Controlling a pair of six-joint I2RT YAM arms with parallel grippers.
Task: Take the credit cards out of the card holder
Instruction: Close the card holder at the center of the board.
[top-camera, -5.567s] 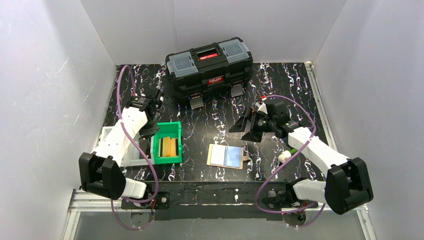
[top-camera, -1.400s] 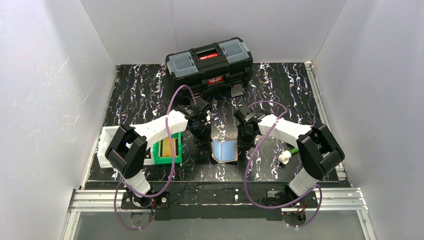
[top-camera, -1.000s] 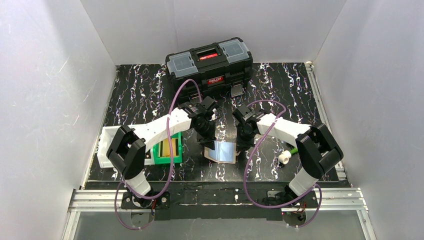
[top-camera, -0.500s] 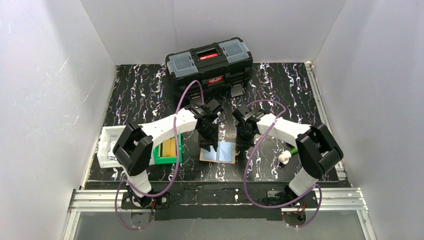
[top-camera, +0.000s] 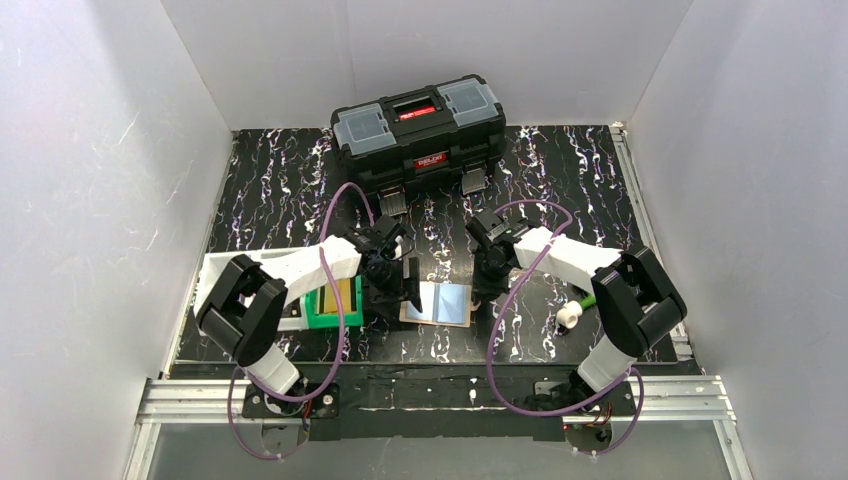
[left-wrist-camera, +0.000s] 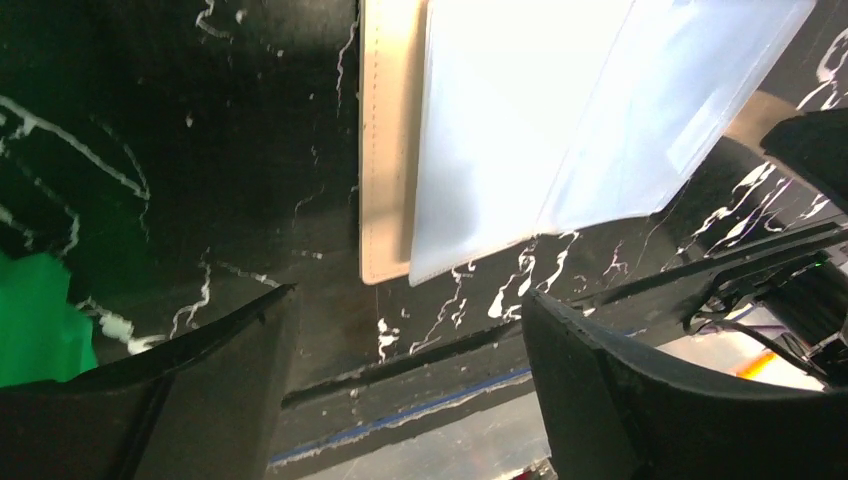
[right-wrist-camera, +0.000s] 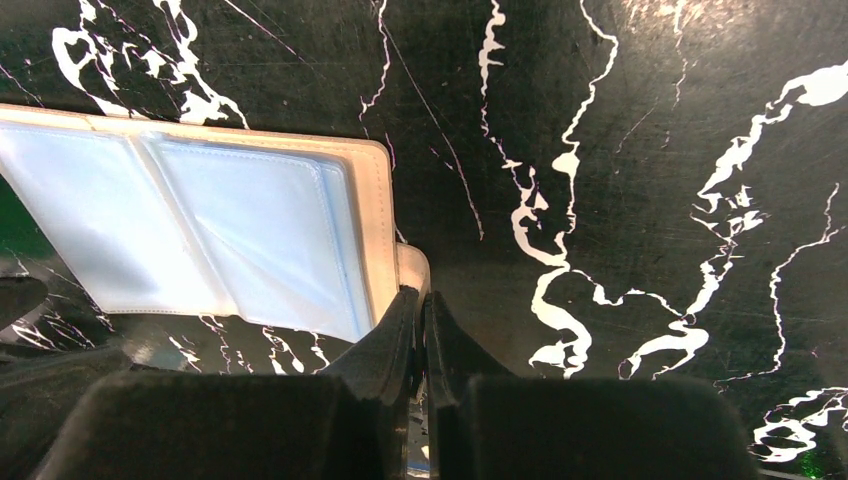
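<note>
The tan card holder (top-camera: 437, 302) lies open and flat on the black marbled table. Its clear sleeves show light blue, and no credit card can be made out inside them. My left gripper (top-camera: 400, 283) hovers just left of the holder, open with nothing between its fingers; the left wrist view shows the holder's tan edge (left-wrist-camera: 385, 150) ahead of the left gripper (left-wrist-camera: 405, 340). My right gripper (top-camera: 482, 285) is at the holder's right edge. The right wrist view shows the right gripper (right-wrist-camera: 422, 305) shut on the holder's small tan tab (right-wrist-camera: 412, 268).
A black toolbox (top-camera: 420, 125) stands at the back centre. A green bin (top-camera: 335, 297) with yellow-tan slabs sits left of the holder, and a white tray (top-camera: 212, 290) lies beyond it. A small white and green object (top-camera: 569, 316) lies to the right.
My left gripper has opened, let go of the holder's left flap, and drawn back left and down. The holder has settled flat. The right gripper has kept its hold.
</note>
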